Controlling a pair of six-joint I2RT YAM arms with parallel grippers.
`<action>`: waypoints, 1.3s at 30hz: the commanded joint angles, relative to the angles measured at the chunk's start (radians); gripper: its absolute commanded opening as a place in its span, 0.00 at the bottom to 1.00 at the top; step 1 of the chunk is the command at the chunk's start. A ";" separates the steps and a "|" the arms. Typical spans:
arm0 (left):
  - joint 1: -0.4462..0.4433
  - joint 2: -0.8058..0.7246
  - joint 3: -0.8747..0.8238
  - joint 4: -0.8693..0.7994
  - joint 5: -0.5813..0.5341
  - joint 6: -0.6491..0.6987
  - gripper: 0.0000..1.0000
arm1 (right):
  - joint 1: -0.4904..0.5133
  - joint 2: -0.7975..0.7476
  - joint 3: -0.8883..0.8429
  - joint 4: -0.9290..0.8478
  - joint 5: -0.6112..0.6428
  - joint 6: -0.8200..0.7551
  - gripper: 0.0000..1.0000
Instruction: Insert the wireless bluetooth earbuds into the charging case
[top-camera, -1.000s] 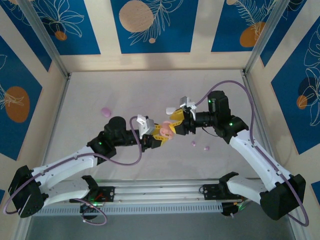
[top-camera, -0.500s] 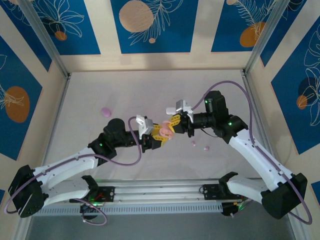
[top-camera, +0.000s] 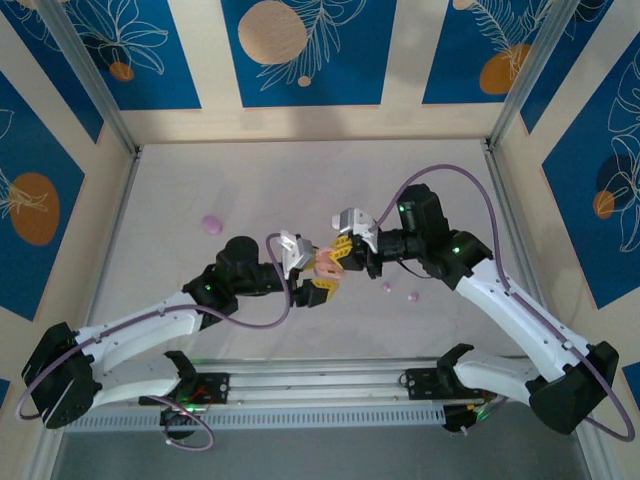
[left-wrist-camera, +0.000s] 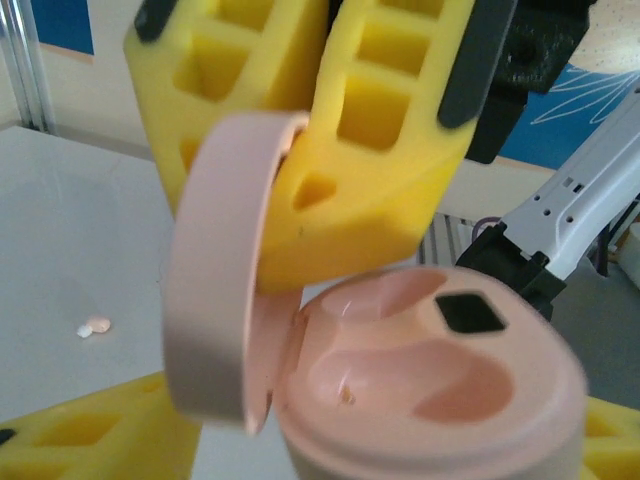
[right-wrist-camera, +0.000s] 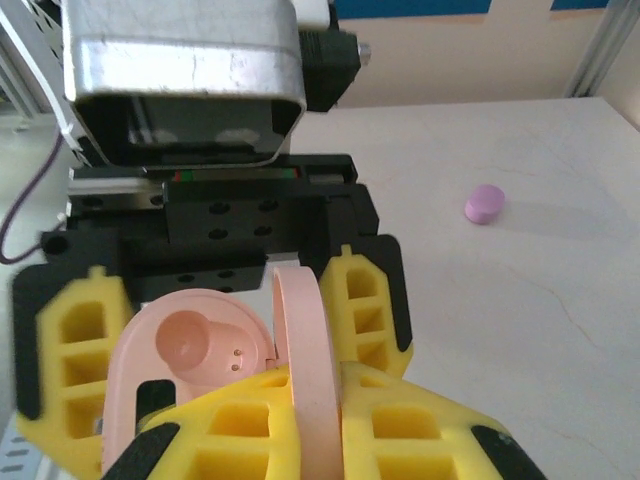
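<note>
The pink charging case (top-camera: 328, 263) hangs open above the table's middle, both of its earbud wells (left-wrist-camera: 470, 385) empty. My right gripper (right-wrist-camera: 320, 430) is shut on the upright lid (right-wrist-camera: 300, 340), pinching it edge-on between the yellow fingers (left-wrist-camera: 390, 130). My left gripper (top-camera: 318, 275) stands open, its fingers (right-wrist-camera: 372, 300) on either side of the case's base (right-wrist-camera: 185, 350) with a gap showing. Two tiny earbuds (top-camera: 387, 286) (top-camera: 413, 296) lie on the table right of the grippers. A pale pink earbud (left-wrist-camera: 96, 325) rests on the white surface.
A lilac pebble-like case (top-camera: 211, 223) (right-wrist-camera: 484, 203) lies shut on the table at the left. Patterned walls and a metal frame (top-camera: 100, 95) ring the workspace. The arms' base rail (top-camera: 320, 385) runs along the near edge.
My left gripper's fingers have spread apart off the case's base. My right gripper has closed on the lid and shifted slightly left with the case.
</note>
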 joint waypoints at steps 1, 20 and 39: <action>-0.003 -0.008 0.028 0.044 0.021 -0.022 0.71 | 0.023 -0.010 0.033 -0.021 0.101 -0.043 0.04; -0.003 -0.010 0.022 0.038 -0.006 -0.015 0.57 | 0.040 -0.031 0.018 0.016 0.137 -0.040 0.05; -0.003 -0.038 0.006 0.042 -0.009 0.016 0.58 | 0.020 -0.016 0.025 0.012 0.107 0.000 0.06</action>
